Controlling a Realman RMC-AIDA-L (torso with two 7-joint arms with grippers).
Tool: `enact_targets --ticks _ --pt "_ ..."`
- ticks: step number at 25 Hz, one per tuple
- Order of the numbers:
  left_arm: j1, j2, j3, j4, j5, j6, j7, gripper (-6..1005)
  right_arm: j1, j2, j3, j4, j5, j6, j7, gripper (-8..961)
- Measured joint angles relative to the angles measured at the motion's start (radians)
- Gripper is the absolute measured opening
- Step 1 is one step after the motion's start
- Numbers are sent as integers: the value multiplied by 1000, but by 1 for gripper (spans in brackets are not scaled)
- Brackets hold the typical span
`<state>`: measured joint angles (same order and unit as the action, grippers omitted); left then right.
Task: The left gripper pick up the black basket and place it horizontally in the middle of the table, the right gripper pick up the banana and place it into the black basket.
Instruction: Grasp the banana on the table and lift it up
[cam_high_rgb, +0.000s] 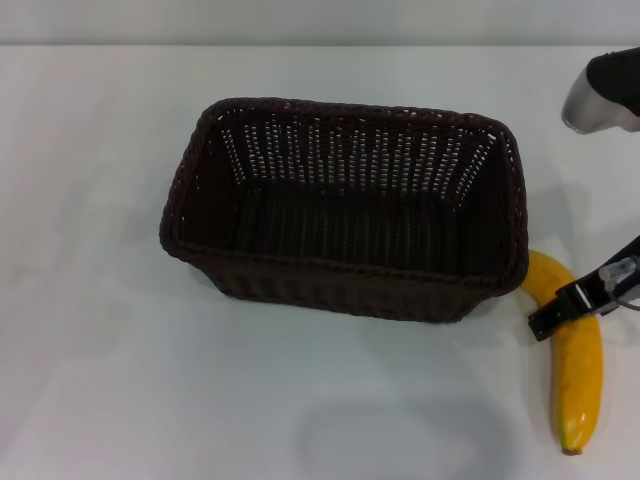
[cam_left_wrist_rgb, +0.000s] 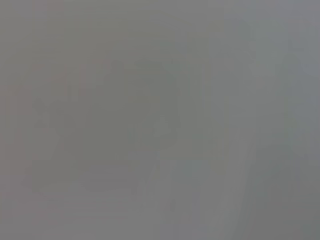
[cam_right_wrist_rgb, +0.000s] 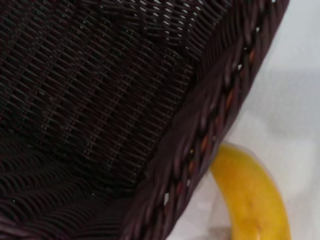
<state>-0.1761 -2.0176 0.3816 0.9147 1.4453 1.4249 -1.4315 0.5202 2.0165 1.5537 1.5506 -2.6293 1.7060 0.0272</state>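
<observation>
The black basket stands upright on the white table, long side across the middle, and is empty inside. The banana lies on the table just right of the basket's near right corner, touching or almost touching it. My right gripper reaches in from the right edge, its black clamp finger lying across the banana's upper half. The right wrist view shows the basket's woven wall and braided rim close up, with the banana beside it. The left gripper is out of view; the left wrist view shows only plain grey.
A silver-grey and black part of the right arm hangs over the table's far right. Bare white tabletop lies to the left of and in front of the basket.
</observation>
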Motion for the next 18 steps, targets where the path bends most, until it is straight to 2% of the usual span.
enact_targets --ticks 10,18 --pt "-2 1 -4 -2 1 2 2 881 54 0 -47 -127 -17 -40 20 704" --pt "-1 -1 -4 -2 1 1 2 882 73 -1 -69 -144 -80 -38 23 689"
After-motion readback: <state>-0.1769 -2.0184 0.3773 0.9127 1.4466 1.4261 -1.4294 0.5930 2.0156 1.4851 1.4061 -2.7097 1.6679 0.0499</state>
